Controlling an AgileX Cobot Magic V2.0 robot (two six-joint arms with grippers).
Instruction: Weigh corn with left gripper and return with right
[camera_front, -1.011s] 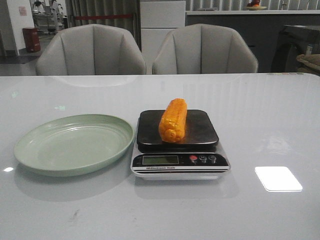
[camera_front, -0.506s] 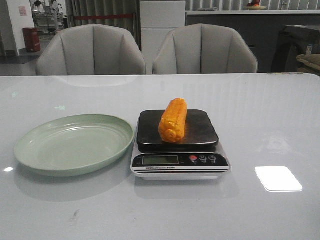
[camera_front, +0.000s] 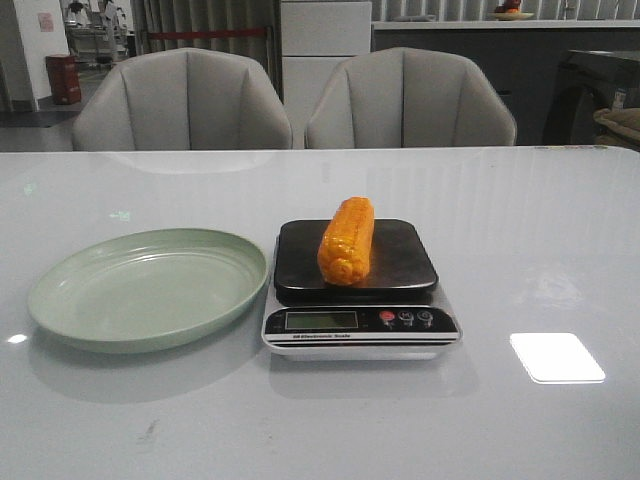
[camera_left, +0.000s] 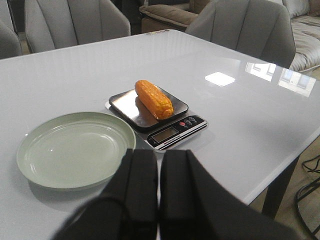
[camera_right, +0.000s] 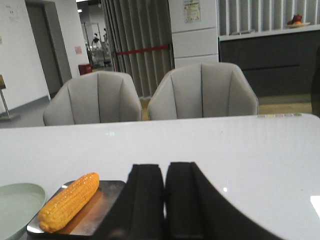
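Note:
The orange-yellow corn lies on the dark pan of a kitchen scale at the middle of the table. It also shows in the left wrist view and the right wrist view. A pale green plate sits empty just left of the scale. My left gripper is shut and empty, well back from the plate and scale. My right gripper is shut and empty, held back beside the scale pan. Neither gripper shows in the front view.
Two grey chairs stand behind the table's far edge. A bright light patch reflects on the glossy white tabletop to the right of the scale. The table's near right edge shows in the left wrist view.

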